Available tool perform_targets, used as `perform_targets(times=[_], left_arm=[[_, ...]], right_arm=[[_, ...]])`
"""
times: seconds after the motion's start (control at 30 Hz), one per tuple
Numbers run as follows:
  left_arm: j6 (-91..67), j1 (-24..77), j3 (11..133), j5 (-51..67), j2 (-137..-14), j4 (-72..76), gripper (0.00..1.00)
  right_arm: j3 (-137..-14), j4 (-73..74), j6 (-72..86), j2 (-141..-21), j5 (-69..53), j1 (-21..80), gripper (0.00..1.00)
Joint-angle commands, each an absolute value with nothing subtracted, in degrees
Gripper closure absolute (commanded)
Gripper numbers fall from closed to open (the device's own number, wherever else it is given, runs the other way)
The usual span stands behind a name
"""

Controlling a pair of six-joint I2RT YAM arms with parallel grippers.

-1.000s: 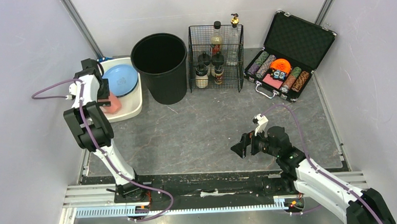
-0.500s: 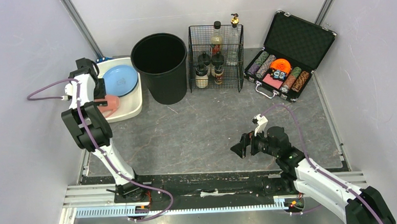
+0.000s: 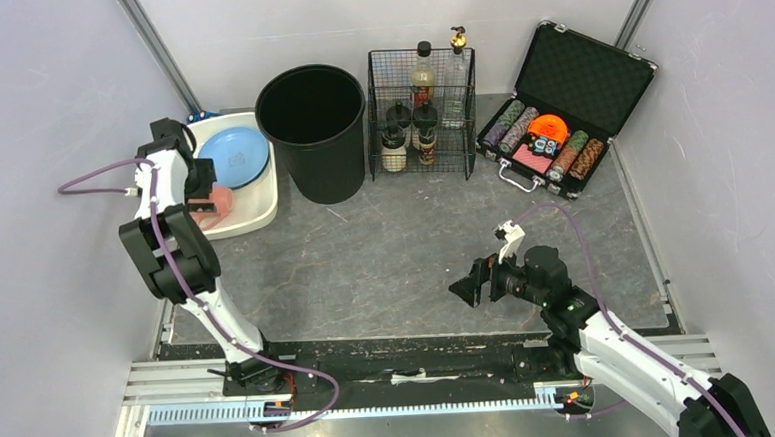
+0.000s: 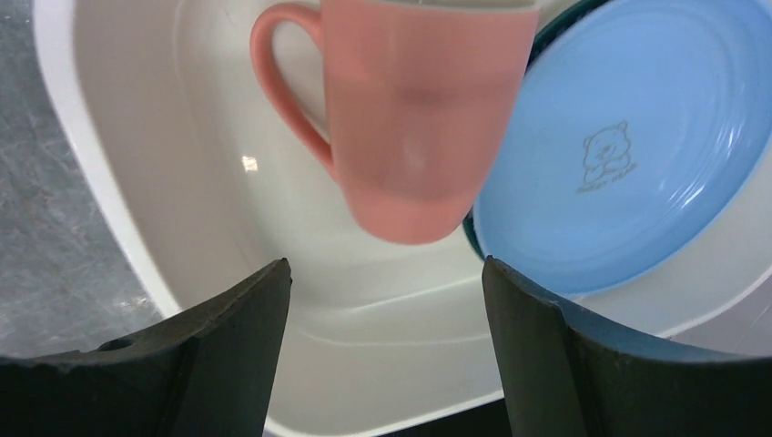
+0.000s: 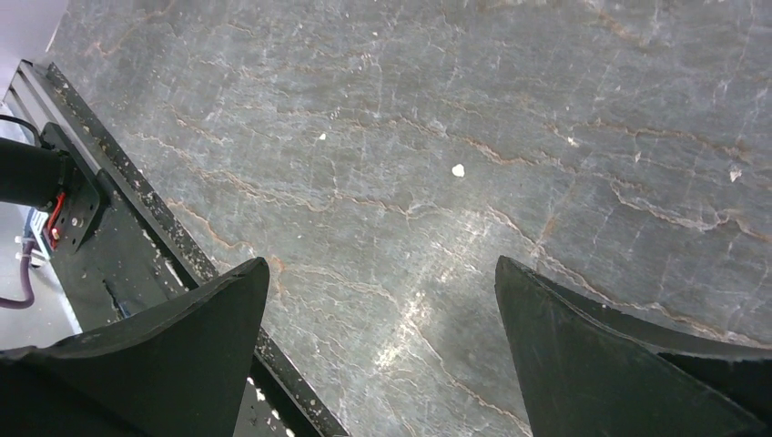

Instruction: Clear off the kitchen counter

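From above, the left arm (image 3: 170,255) covers most of the pink mug (image 3: 219,202). At the left wrist, the mug's rim runs off the top edge, the blue plate (image 4: 628,137) off the right, and the left tool (image 4: 387,273) off the bottom. A dark green rim (image 4: 473,241) under the plate barely shows. Labels on the bottles (image 3: 422,74) are too small to read.

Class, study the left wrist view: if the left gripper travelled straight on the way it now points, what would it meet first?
Most likely the pink handled mug, in the white plastic tub beside the round blue plate; depth is unclear.
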State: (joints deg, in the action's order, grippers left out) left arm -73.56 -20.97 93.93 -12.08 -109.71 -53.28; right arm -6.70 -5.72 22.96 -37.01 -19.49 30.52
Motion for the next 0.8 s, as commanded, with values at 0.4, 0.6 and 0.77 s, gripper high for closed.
perform_targets(times=[0.4, 0.6, 0.77], left_arm=[[-57.2, -14.5, 70.0, -3.8, -86.6, -41.0, 0.18], [-50.7, -12.9, 62.9, -1.1, -75.8, -35.4, 0.18], [-45.7, -11.1, 57.7, 5.5, -65.3, -30.8, 0.18]], right_arm=[[-14.5, 2.8, 22.6, -32.0, -16.1, 30.5, 0.03], [-16.1, 6.9, 22.2, -29.2, -14.3, 30.5, 0.02], [-17.1, 7.7, 21.8, -28.7, -12.7, 30.5, 0.02]])
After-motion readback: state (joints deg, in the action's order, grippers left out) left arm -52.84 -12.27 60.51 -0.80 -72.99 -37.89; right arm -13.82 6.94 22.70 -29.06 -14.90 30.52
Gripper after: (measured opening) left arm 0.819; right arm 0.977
